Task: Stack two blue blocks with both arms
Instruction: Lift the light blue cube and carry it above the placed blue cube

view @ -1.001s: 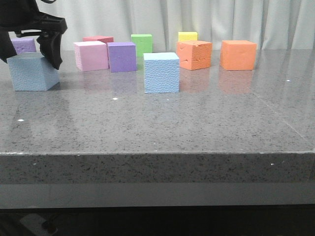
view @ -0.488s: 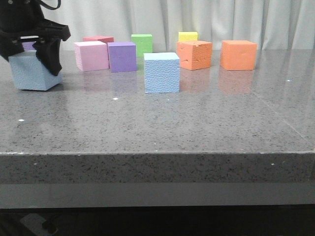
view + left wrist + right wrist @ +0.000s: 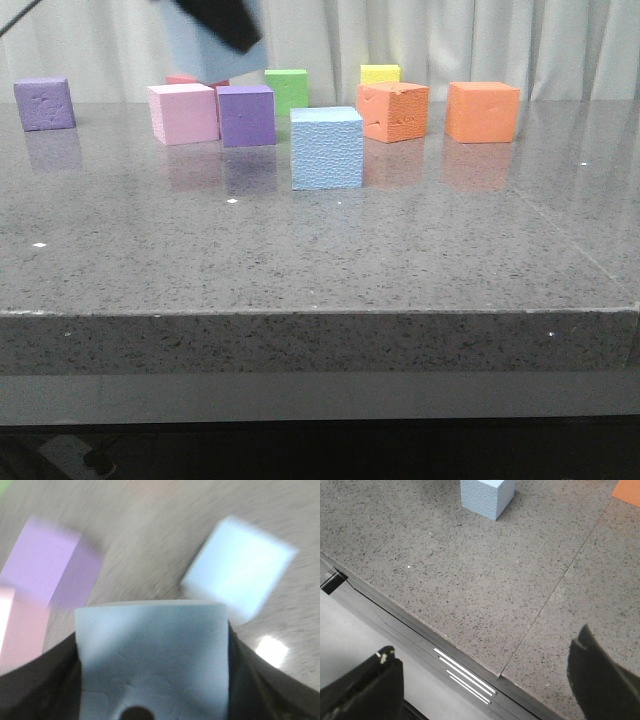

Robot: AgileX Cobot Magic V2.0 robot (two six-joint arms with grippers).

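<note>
- Front view: the left gripper [image 3: 222, 22] appears at the top edge as a dark, partly cropped shape, its fingers clamped on the carried blue block [image 3: 205, 50]; this block hangs in the air, tilted, above the back row of cubes and clear of the counter [image 3: 320, 260]; the second blue block [image 3: 327, 148] stands upright on the counter, forward of the row and near its middle; behind it, from left to right, stand a purple cube [image 3: 44, 103] well apart at the far left, a pink cube [image 3: 184, 113], a darker purple cube [image 3: 247, 115], a green cube [image 3: 288, 88], a yellow cube [image 3: 380, 73] and two orange cubes [image 3: 393, 111] [image 3: 482, 111]; the right arm is not seen here.
- Left wrist view (blurred by motion): the dark fingers [image 3: 35, 680] press both sides of the carried block [image 3: 152, 655], which fills the space between them; the second blue block [image 3: 239, 574] lies on the counter beyond, with the purple and pink cubes off to the other side.
- Right wrist view: the right gripper [image 3: 480, 685] has its fingers [image 3: 367, 687] spread wide with nothing between them, poised over the counter's near edge; the second blue block [image 3: 487, 495] stands well apart from them, further in on the counter.
</note>
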